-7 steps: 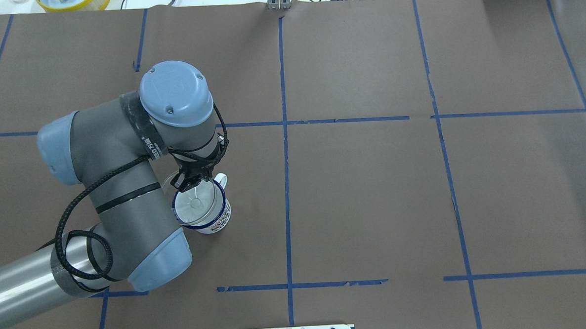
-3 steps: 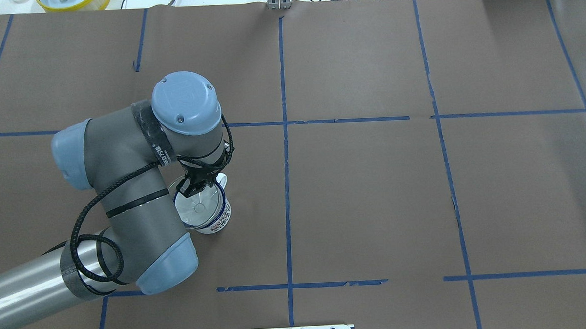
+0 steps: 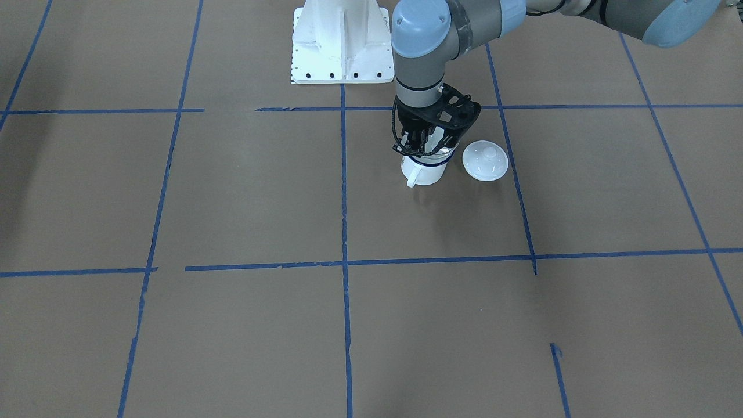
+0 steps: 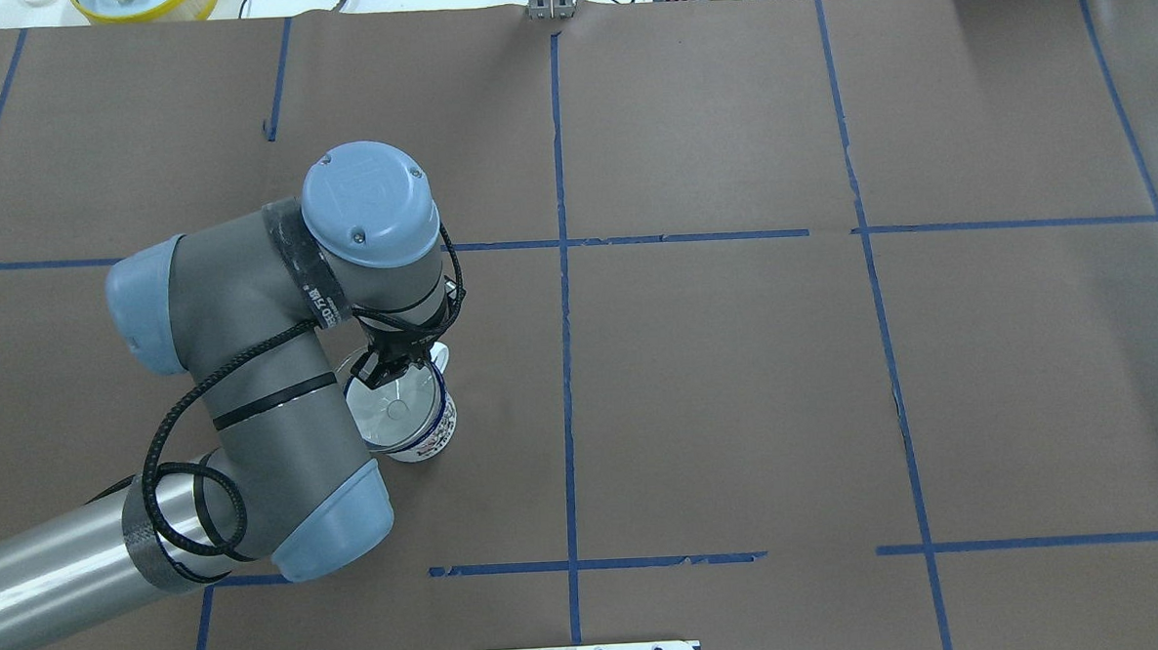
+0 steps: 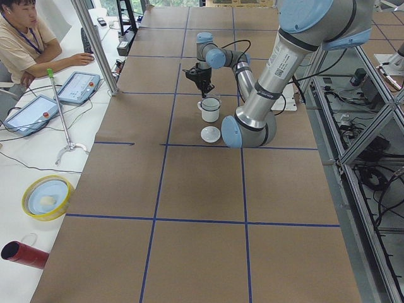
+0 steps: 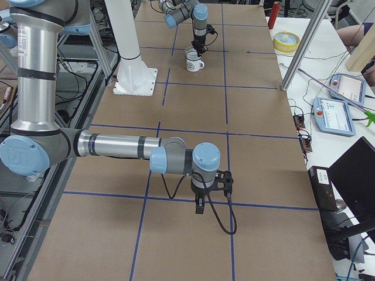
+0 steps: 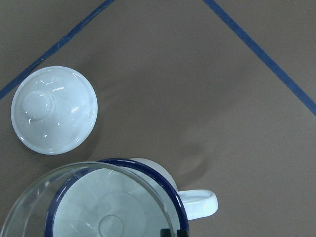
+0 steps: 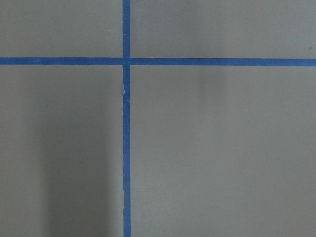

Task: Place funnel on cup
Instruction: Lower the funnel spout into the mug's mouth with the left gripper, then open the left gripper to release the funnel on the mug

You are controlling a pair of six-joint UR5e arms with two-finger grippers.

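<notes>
The counter (image 4: 737,357) is covered in brown paper marked off by blue tape lines. The left arm (image 4: 249,378) reaches in over its left half, with the wrist bent straight down. The right arm (image 6: 117,146) stretches low over the counter toward the right end. Its right gripper (image 6: 200,206) points down above a tape line, and its jaws are wide apart. The white pedestal (image 3: 339,40) stands at the middle of the robot's edge.

The cup (image 3: 426,173) stands upright in the left half, a little off the centre line and nearer the robot's edge than the operators' edge. Its loop handle points toward the operators' edge and slightly toward the right end. A round white lid (image 3: 485,161) with a knob lies flat just beside the cup, on the side toward the counter's left end, with a strip of paper showing between the two.

The funnel (image 4: 392,411) sits mouth-up at the cup's mouth. From the left wrist camera its clear rim overlaps the blue rim and juts a little past it toward the lid. Whether it rests fully on the cup cannot be told. The left gripper (image 3: 415,145) hangs directly above, its fingers closed on the funnel's rim on the handle side.
</notes>
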